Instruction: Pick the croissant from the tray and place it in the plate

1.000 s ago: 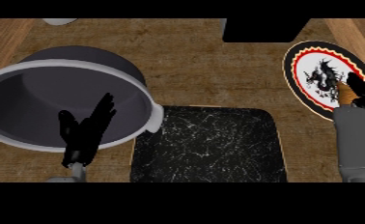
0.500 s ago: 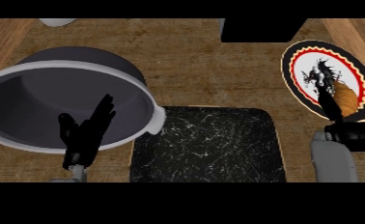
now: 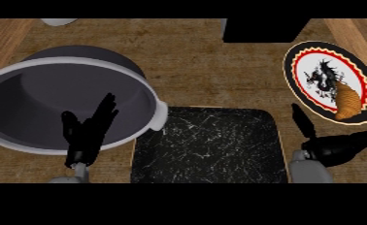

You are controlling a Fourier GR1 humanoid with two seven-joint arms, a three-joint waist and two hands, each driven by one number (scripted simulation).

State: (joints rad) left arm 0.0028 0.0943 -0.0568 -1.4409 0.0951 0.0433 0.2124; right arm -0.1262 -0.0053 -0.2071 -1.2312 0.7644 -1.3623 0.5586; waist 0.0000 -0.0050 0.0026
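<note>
Along the lower edge of the frame, the right hand (image 3: 335,147) sits at lower right with fingers spread and holding nothing, while the left hand (image 3: 87,133) rests open at lower left over the grey pot (image 3: 43,73), with the dark tray (image 3: 208,146) between them. Just above the right hand (much the nearer of the two), the croissant (image 3: 347,102) lies on the plate (image 3: 299,69) at the right edge of the bench (image 3: 193,54), its long axis running roughly up and down the frame, so I judge placement done and only retreat left.

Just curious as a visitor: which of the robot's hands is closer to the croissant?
The right hand. It sits just below the croissant on the plate, apart from it. The left hand is far across, over the big pot.
</note>
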